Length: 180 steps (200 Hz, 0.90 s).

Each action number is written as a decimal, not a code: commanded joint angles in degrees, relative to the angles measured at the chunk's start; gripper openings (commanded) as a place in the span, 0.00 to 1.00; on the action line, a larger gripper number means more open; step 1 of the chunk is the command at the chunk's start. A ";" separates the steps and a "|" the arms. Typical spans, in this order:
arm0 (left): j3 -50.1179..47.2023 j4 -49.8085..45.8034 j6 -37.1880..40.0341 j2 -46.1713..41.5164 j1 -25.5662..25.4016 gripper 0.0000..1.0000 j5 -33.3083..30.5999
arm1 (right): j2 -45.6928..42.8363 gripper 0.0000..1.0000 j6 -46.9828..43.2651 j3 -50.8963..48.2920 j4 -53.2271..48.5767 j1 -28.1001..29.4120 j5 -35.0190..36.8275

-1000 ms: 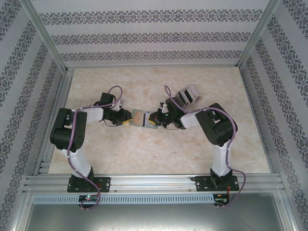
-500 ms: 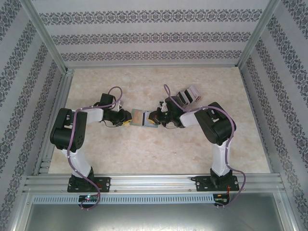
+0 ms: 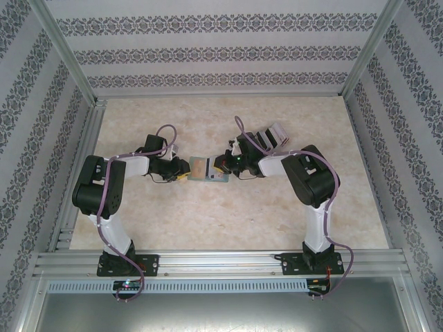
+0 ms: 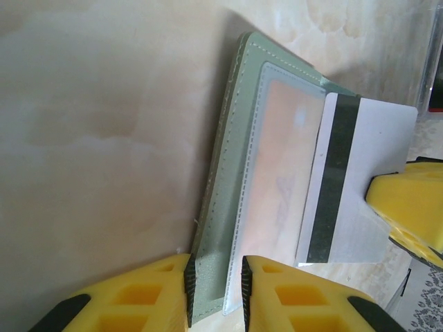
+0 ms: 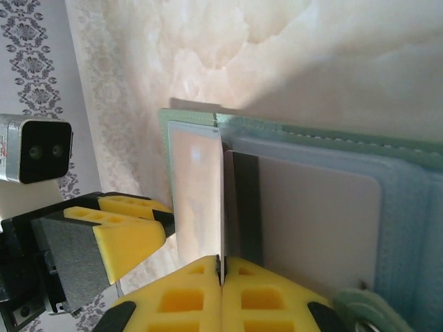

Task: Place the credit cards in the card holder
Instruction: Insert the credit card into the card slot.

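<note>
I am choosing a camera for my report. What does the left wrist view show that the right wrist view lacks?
Left wrist: part of a clear plastic box. Right wrist: the green wallet's snap tab and a small camera on the other arm. Both: that wallet, the pale orange card in its clear pocket, the dark-striped card, the left gripper part open at the wallet's edge, the right gripper pinching that card.

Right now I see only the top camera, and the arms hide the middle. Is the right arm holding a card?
Observer: Yes. The right fingers are shut on a pale card with a dark stripe.
Operator: Is the wallet held too?
Observer: The left fingers are part open at one edge of the green wallet, not pinching it.
Operator: Is any card inside it?
Observer: An orange card sits in the wallet behind clear plastic.
</note>
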 commanded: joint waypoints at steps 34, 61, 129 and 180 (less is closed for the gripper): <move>-0.49 2.03 -0.53 0.01 -0.69 0.27 0.52 | 1.82 0.05 -3.47 2.15 -4.10 0.12 -0.16; -0.38 2.25 -0.54 0.15 -0.78 0.27 0.86 | 2.13 0.05 -3.34 2.75 -3.74 0.50 0.04; -0.54 3.68 -1.32 0.46 -1.08 0.25 0.80 | 3.18 0.06 -3.21 5.76 -4.39 2.30 -1.09; -0.11 3.56 -1.20 0.88 -1.27 0.23 1.29 | 3.49 0.05 -4.08 5.80 -6.18 2.75 -1.30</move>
